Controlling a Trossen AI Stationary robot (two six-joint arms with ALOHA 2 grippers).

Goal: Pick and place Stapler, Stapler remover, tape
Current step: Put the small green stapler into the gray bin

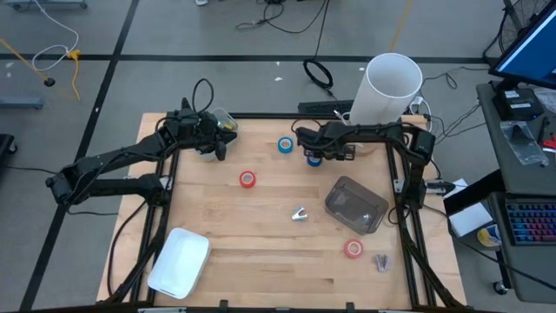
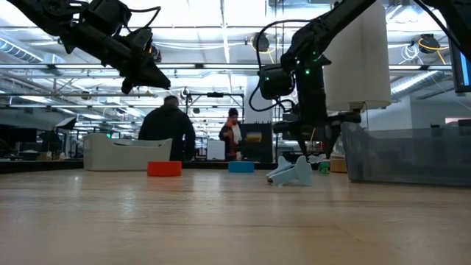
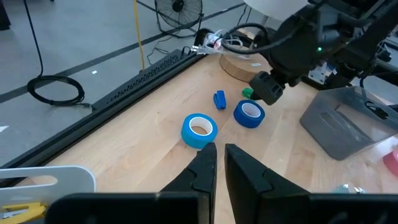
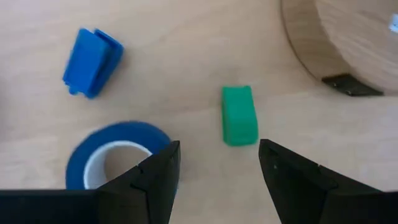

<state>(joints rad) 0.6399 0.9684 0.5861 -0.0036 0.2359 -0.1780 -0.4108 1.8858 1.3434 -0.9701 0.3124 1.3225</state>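
Right wrist view shows a blue tape roll (image 4: 118, 155), pale-cored.

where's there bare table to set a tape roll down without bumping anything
The broadest bare patch is the near strip of the wooden table, between the white rectangular tray and the near red tape roll. Another lies left of the far red tape roll. The far right is crowded: two blue tape rolls, the right gripper and the clear plastic bin.
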